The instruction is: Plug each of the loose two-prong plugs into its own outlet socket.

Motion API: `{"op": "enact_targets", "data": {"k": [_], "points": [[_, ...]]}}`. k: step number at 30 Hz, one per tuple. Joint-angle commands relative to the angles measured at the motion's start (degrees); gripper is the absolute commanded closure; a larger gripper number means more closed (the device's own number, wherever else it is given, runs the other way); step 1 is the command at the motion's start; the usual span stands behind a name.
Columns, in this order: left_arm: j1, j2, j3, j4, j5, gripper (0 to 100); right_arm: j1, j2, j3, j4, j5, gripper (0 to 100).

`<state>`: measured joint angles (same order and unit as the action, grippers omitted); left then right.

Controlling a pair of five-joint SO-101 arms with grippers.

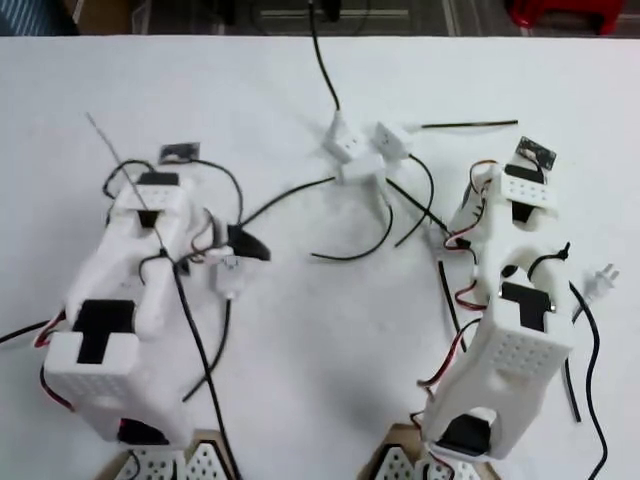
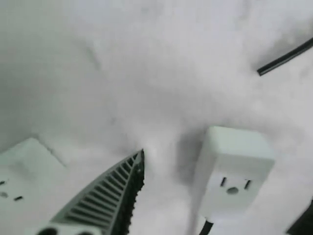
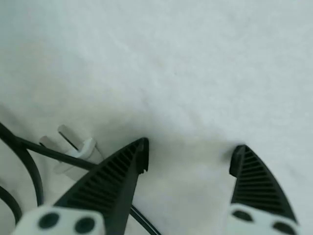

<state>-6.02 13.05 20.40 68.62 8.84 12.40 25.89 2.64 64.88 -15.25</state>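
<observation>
High view: white outlet sockets [image 1: 358,150] clustered upper centre, loose white two-prong plug [image 1: 603,280] at right edge, left gripper [image 1: 240,258] centre-left; left wrist view: jaws apart, a white socket [image 2: 234,178] between them, two slots and a round hole, lower right; right wrist view: right gripper [image 3: 190,152] wide over the table [image 3: 195,58], plug prongs lower left.

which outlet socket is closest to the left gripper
The corded outlet socket lying on its own right at the left gripper. Three other sockets sit bunched together, well away from it, at the far middle of the table.
</observation>
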Motion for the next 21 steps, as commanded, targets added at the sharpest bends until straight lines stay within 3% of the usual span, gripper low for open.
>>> {"op": "enact_targets", "data": {"k": [1, 5, 11, 21], "points": [[-3.0, -0.9, -3.3, 2.1, -0.8, 51, -1.2, -0.7, -0.6, -1.5, 0.6, 73.3], [-5.2, -0.9, -3.6, 2.7, -1.0, 51, -1.2, -0.7, -0.6, -1.5, 0.6, 73.3], [-6.3, -0.1, -2.6, 2.5, -7.1, 51, -1.2, -0.7, -0.6, -1.5, 0.6, 73.3], [-6.4, -0.1, 3.0, -5.0, -7.5, 51, -1.2, -0.7, -0.5, -1.5, 0.6, 73.3]]}}
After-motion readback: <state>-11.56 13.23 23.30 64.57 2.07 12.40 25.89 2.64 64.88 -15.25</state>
